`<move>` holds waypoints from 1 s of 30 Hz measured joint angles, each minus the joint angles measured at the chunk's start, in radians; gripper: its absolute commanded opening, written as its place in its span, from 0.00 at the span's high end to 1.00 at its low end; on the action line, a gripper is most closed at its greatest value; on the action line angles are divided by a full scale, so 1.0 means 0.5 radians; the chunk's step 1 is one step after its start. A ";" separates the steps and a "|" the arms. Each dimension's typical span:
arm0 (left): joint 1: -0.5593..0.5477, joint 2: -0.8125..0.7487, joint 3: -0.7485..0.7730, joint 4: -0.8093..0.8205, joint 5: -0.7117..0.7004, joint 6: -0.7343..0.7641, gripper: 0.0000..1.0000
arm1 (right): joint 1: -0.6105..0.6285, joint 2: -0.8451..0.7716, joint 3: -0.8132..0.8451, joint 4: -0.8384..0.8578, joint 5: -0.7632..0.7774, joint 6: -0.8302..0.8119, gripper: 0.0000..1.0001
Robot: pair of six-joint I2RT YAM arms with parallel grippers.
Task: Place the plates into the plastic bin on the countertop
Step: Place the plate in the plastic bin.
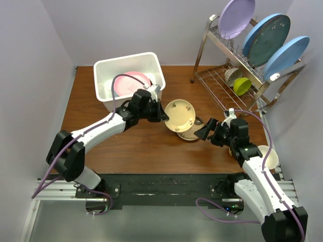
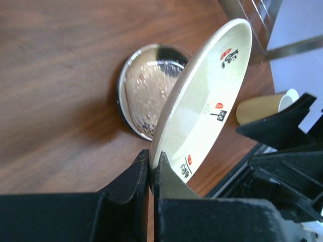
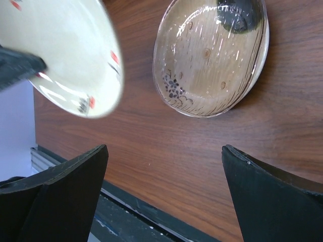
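One pink plate point(image 1: 132, 83) is already seen inside the plastic bin point(image 1: 101, 83) at the upper left. The cream plate with red-black motifs point(image 1: 180, 115) is held tilted at the centre, its rim pinched by the closed left gripper point(image 2: 151, 166). A tan plate point(image 3: 212, 55) is left flat on the countertop point(image 1: 141, 146) before the wide-open, empty right gripper point(image 1: 203, 132). The short way to the bin is judged free, only its flared rim must be cleared.

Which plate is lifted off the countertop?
The cream plate with red-black motifs, pinched at its rim by the left fingers; the pink plate lies in the bin, a tan plate flat on the countertop.
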 measured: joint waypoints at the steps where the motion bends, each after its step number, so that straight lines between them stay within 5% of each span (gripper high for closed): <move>1: 0.019 -0.003 0.040 -0.037 -0.019 0.018 1.00 | 0.000 -0.003 0.000 -0.007 0.000 -0.002 0.01; 30: 0.674 -0.054 0.614 -0.510 0.060 0.206 1.00 | 0.000 -0.018 0.000 -0.041 -0.002 -0.003 0.01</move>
